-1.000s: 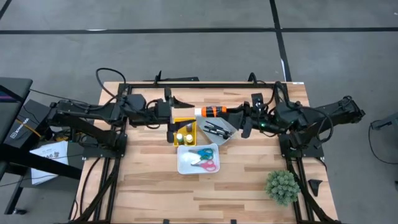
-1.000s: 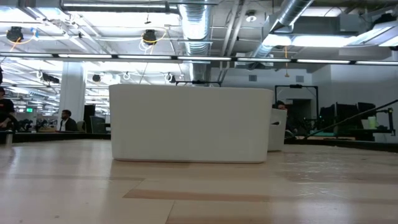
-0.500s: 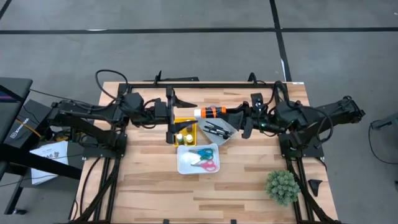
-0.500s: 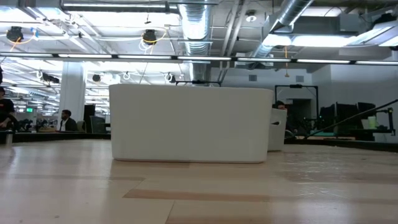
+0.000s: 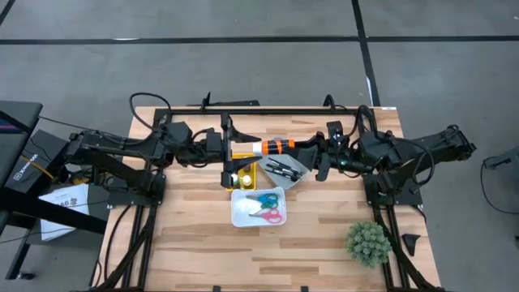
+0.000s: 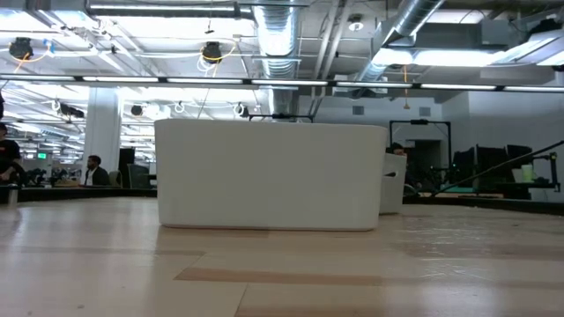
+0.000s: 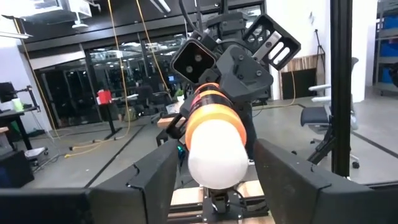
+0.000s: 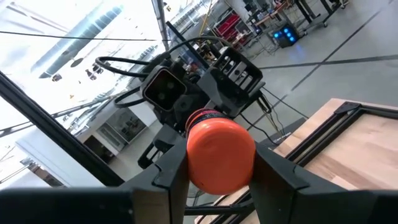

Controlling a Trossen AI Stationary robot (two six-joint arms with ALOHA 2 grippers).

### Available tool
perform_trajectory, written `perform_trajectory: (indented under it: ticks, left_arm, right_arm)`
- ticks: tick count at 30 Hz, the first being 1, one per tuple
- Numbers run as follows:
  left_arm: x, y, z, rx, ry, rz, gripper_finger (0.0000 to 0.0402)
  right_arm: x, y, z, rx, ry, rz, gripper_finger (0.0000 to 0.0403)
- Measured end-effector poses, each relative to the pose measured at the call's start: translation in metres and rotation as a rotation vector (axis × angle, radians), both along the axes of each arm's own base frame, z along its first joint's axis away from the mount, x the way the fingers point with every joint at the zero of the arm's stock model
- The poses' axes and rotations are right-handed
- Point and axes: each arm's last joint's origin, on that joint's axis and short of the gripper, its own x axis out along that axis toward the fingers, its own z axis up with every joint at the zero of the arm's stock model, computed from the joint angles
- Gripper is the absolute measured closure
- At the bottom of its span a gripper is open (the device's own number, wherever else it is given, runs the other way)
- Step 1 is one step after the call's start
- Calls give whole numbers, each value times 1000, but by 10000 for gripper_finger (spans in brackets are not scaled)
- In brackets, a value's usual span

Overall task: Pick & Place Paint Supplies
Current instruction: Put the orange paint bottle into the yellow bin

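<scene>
While held, orange bottle [image 5: 261, 148] btwn hands.

Pale wood-plank table [image 5: 324, 235], smooth glossy plastic paint bottle [image 5: 261, 148], matt white tray [image 5: 240, 215], fuzzy plant [image 5: 368, 242]

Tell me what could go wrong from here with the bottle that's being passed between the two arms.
1. The left gripper is open, its fingers only flanking the white end of the orange paint bottle. If the right gripper lets go early, the bottle may drop.
2. The bottle hangs above the yellow tray and grey tray, so a fall could scatter what is sorted there.
3. If both grippers pull, the bottle could twist out.
</scene>
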Motion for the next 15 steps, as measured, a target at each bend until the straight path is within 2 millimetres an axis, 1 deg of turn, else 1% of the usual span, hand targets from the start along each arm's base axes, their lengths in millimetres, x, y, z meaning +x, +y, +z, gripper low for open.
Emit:
perform_trajectory:
  ticks: [7,13,15]
  left_arm:
    - [0,0,0,-15,-4,-4,231]
    - [0,0,0,-14,-4,-8,290]
    - [0,0,0,-14,-4,-10,292]
  right_arm:
    - [0,0,0,-1,1,0,269]
    - [0,0,0,-2,1,0,268]
    - [0,0,0,-3,1,0,267]
